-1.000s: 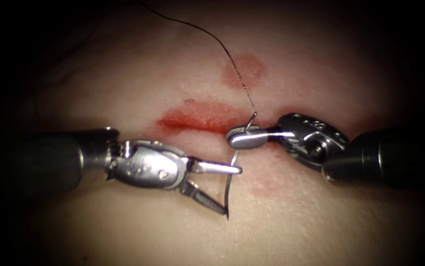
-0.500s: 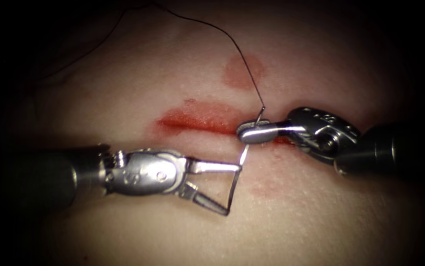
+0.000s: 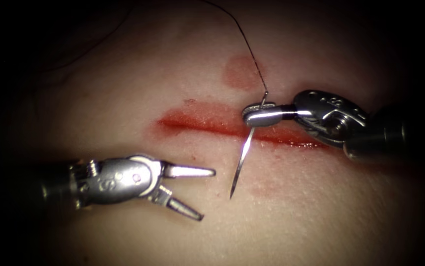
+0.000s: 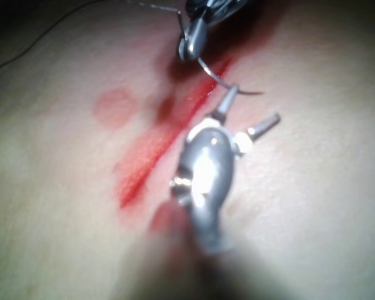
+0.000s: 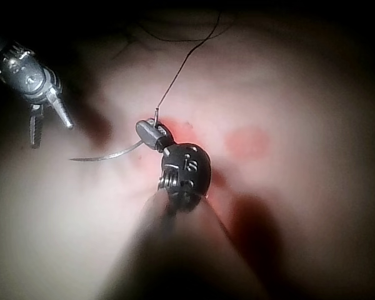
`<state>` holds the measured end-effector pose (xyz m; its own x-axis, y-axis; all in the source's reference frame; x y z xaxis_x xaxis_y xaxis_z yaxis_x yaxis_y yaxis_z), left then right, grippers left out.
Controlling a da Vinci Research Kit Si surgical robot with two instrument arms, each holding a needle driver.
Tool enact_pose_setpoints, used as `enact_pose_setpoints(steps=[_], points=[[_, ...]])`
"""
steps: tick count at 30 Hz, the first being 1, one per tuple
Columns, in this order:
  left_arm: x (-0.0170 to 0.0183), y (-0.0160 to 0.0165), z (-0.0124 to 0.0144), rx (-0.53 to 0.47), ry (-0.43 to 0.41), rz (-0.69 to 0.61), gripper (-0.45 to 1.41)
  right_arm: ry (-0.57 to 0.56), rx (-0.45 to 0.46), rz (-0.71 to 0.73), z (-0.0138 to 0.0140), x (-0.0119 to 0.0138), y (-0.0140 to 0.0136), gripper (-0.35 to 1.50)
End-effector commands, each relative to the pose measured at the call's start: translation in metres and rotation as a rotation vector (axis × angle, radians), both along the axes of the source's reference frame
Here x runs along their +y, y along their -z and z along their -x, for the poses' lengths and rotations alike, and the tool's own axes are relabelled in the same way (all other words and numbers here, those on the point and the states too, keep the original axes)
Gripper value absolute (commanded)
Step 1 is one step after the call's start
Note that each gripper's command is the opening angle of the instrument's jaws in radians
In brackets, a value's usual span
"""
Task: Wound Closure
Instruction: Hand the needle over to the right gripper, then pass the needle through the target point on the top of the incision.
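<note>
- Right tool (image 3: 259, 117) clamped on the needle (image 3: 242, 157) near its thread end, above the cut (image 3: 212, 123); needle free of the tissue (image 3: 123, 74), tip hanging over the skin on the near side of the cut.
- Thread (image 3: 249, 49) running up and away from the needle's swaged end, past a round red stain (image 3: 242, 71).
- Left tool (image 3: 193, 192) with jaws apart, holding nothing, just left of the needle tip.
- Stamped mark resembling "S" on the left tool's wrist; small markings on the right tool's wrist unreadable.
</note>
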<state>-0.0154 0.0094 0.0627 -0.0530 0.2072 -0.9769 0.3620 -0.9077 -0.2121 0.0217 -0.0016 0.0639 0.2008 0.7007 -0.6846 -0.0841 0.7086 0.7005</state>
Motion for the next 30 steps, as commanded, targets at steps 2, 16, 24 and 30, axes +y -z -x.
enact_pose_setpoints(steps=[2, 16, 24, 30], points=[[0.0001, -0.0007, 0.0001, 0.021, 0.001, -0.032, 0.62, -0.002, -0.038, 0.029, -0.0011, -0.0001, -0.0007, -0.35], [0.0047, -0.0037, -0.0037, 0.202, 0.155, -0.065, 0.05, -0.004, -0.107, 0.171, -0.0047, 0.0037, 0.0006, -0.35], [0.0061, -0.0058, -0.0081, 0.329, 0.234, -0.057, -0.33, 0.042, -0.156, 0.304, -0.0075, 0.0055, -0.0004, -0.35], [0.0062, -0.0066, -0.0095, 0.407, 0.262, -0.053, -0.35, 0.075, -0.224, 0.451, -0.0088, 0.0071, -0.0006, -0.35]])
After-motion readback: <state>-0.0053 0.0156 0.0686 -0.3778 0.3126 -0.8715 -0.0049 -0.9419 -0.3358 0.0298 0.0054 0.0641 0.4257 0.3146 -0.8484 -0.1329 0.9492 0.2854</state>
